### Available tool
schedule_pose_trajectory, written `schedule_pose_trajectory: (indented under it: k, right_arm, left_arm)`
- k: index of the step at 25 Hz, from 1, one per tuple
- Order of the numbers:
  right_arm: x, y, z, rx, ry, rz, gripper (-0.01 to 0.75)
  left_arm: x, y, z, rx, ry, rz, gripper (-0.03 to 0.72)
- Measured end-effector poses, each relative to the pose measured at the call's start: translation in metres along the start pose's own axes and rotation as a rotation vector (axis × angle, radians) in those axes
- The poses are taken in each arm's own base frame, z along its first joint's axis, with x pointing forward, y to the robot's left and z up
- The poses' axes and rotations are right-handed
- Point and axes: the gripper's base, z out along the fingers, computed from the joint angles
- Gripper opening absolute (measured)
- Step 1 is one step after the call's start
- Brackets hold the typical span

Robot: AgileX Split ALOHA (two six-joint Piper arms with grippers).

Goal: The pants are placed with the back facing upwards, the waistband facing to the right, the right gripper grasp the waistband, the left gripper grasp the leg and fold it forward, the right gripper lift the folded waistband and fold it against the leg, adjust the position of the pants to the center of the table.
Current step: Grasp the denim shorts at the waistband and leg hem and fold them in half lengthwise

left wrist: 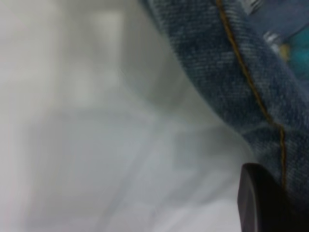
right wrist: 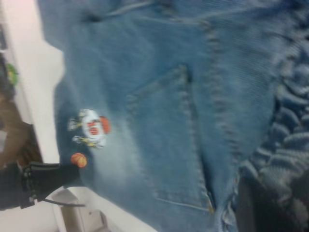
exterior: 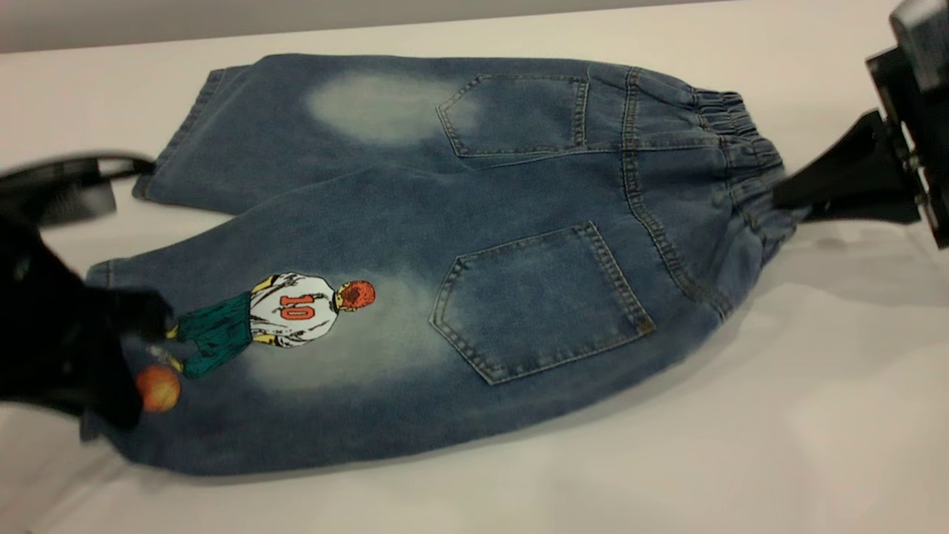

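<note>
The pants (exterior: pixel 460 222) lie back up on the table (exterior: pixel 815 415), with the gathered waistband (exterior: pixel 741 148) to the right. The printed leg (exterior: pixel 296 348) with the "10" player is the near one. My right gripper (exterior: pixel 782 196) comes in from the right, its black wedge jaws shut on the waistband's near part. In the right wrist view one dark finger (right wrist: pixel 256 208) sits against the ruched waistband (right wrist: pixel 289 140). My left gripper (exterior: pixel 130 326) covers the printed leg's hem, shut on it. In the left wrist view its black finger (left wrist: pixel 260 203) lies against the stitched hem (left wrist: pixel 231 82), which is raised off the table.
The plain leg (exterior: pixel 245 126) points to the far left, near the table's back edge (exterior: pixel 222 41). Bare table stretches in front of the pants and at the right. In the right wrist view, dark clutter (right wrist: pixel 12 135) lies past the table's edge.
</note>
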Motion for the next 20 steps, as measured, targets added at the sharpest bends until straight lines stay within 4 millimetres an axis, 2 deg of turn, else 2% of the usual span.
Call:
schedule_pose_trajectory:
  k: [6,10,20]
  right_arm:
    - [-0.008,0.029,-0.018,-0.019,-0.058,-0.084,0.024]
    - [-0.018,0.042,-0.024,-0.049,-0.073,-0.114,0.024]
    - [-0.054,0.065,-0.039,-0.066,-0.111,-0.21,0.024]
  left_arm:
    - [-0.019,-0.012,-0.043,0.055,-0.15,0.039,0.069]
    - [-0.033,-0.019,-0.07,0.077,-0.271,0.081,0.069]
    - [-0.069,-0.029,-0.098,0.091,-0.457,0.089,0.069]
